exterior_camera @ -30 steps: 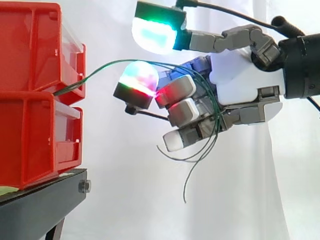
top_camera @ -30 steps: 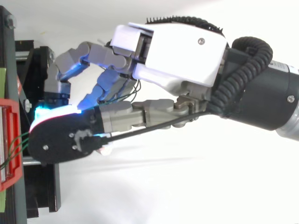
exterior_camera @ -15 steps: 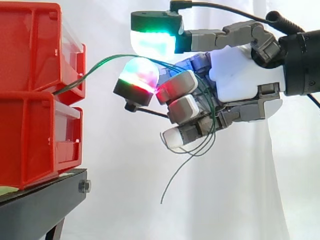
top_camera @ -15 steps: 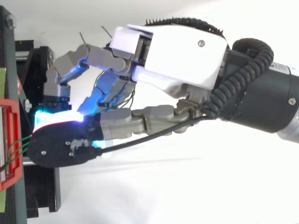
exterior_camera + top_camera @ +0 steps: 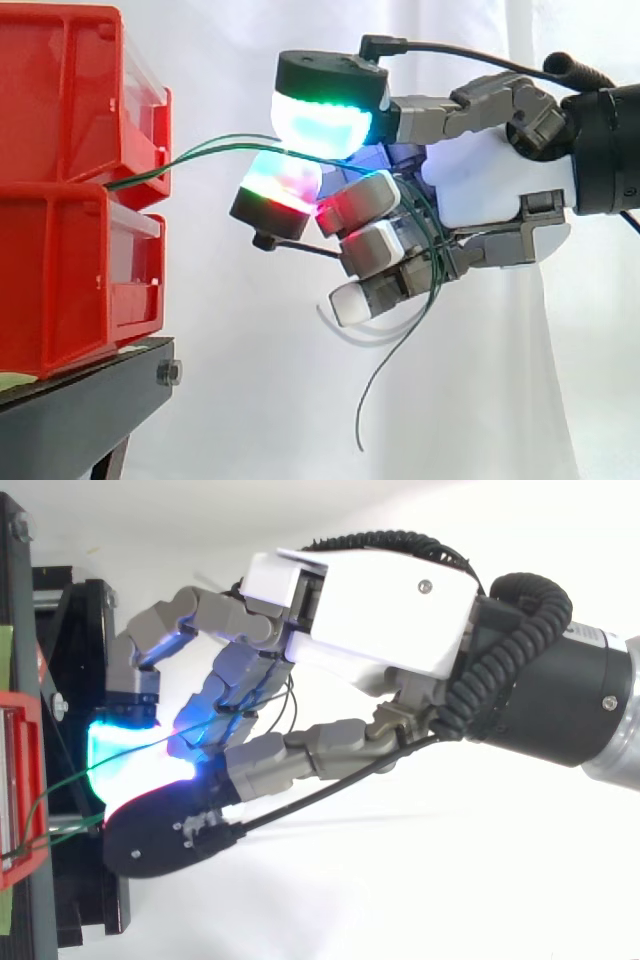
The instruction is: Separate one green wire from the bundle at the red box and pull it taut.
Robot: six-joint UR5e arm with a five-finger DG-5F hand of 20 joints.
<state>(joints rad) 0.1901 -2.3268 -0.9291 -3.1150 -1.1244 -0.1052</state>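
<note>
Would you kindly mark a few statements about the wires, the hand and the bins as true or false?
1. The green wires run from the red bins to the hand. True.
2. The hand is open, its fingers straight and clear of the wires. False: its fingers are curled round the green wires.
3. A loose wire end hangs below the hand. True.
4. The red bins stand on a white table. False: they stand on a black stand.
</note>
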